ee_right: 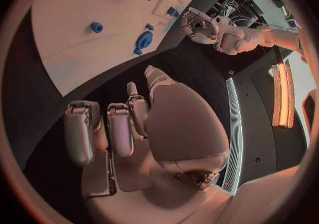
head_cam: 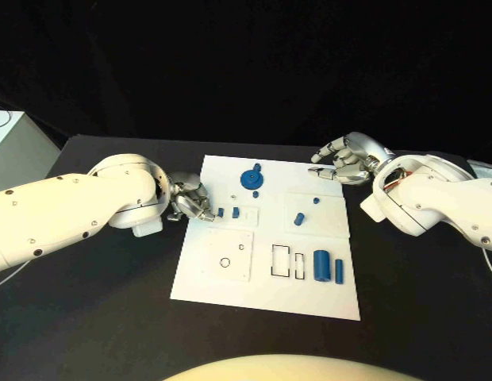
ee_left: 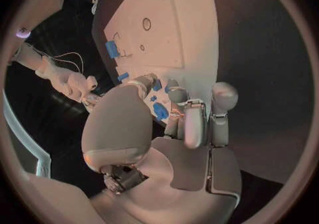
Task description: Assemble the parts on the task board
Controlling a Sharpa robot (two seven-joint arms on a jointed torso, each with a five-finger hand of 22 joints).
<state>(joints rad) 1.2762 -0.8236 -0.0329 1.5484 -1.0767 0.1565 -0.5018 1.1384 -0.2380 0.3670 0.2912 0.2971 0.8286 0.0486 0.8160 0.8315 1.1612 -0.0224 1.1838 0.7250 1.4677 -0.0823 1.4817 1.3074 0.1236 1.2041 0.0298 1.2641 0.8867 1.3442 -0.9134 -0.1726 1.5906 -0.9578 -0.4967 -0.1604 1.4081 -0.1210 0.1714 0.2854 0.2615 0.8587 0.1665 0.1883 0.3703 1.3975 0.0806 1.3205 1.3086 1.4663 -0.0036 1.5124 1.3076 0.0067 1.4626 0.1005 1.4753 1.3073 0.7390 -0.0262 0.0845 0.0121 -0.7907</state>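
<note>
Altogether one task board [head_cam: 271,294], two hands

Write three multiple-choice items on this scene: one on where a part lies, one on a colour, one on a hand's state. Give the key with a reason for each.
1. Where on the task board does the blue gear-shaped part lie?
A. near the far edge
B. at the near left corner
C. off the board, on the black table

2. What colour is the cylinder part near the board's right edge?
A. grey
B. blue
C. white

3. What is the right hand doing?
A. gripping the gear-shaped part
B. pressing flat on the board
C. holding nothing, fingers curled, at the board's far right corner

Key: 1 A, the head view shows it near the far edge. 2 B, it shows blue against the white plate. 3 C, the right wrist view shows no part in its fingers.
</note>
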